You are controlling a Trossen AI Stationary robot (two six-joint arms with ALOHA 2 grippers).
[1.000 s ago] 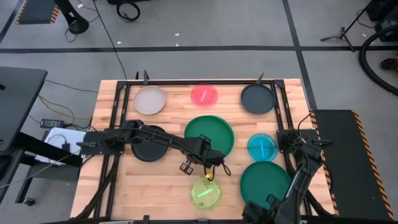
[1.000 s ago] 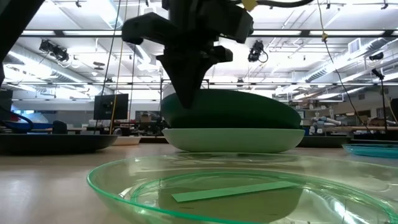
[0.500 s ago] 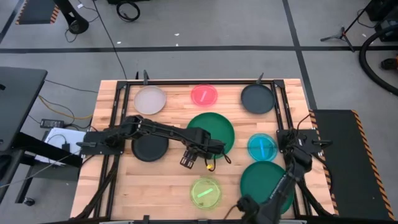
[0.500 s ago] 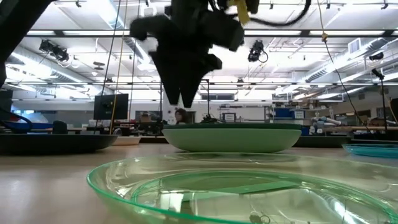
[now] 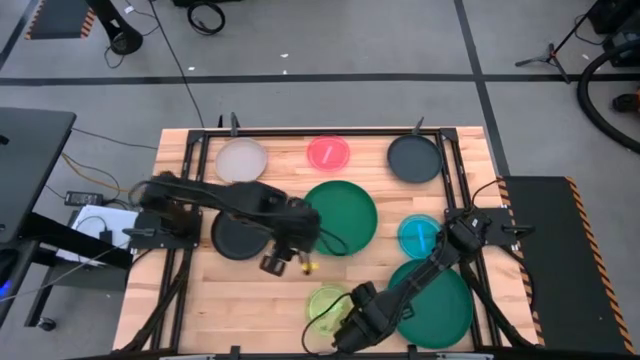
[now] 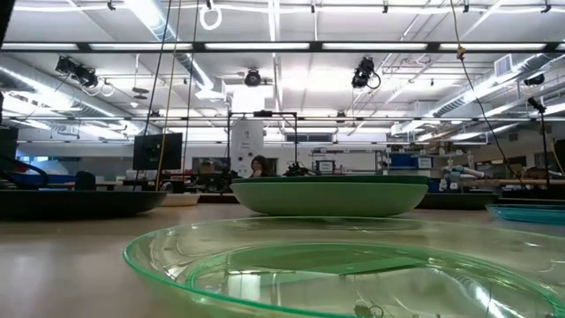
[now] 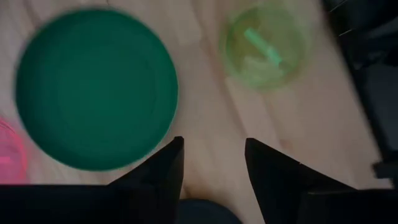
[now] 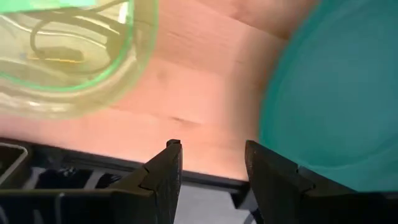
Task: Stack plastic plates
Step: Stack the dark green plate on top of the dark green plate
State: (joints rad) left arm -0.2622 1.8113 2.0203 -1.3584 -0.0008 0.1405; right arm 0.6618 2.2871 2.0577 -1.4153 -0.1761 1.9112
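Observation:
A dark green plate [image 5: 340, 214] lies nested in a light green plate [image 6: 331, 198] at the table's middle. Also on the table are a yellow-green plate [image 5: 329, 307], another dark green plate [image 5: 436, 306], a cyan plate [image 5: 420, 236], two black plates [image 5: 414, 158] [image 5: 238, 236], a grey plate [image 5: 242, 160] and a pink plate [image 5: 328, 152]. My left gripper [image 5: 273, 263] hovers open, left of the green stack and above bare wood [image 7: 211, 155]. My right gripper [image 5: 346, 334] stands open at the near edge beside the yellow-green plate [image 8: 68, 56], holding nothing [image 8: 211, 155].
A black metal frame [image 5: 190, 180] runs along the table's left, far and right sides. The left arm lies over the near-left black plate. Bare wood [image 5: 250, 300] shows at the near left. The low view shows neither gripper.
My left gripper has let go of the dark green plate, which has dropped from tilted to flat in the light green plate. The gripper has then risen and gone toward the table's left. My right gripper has swung along the near edge toward the yellow-green plate.

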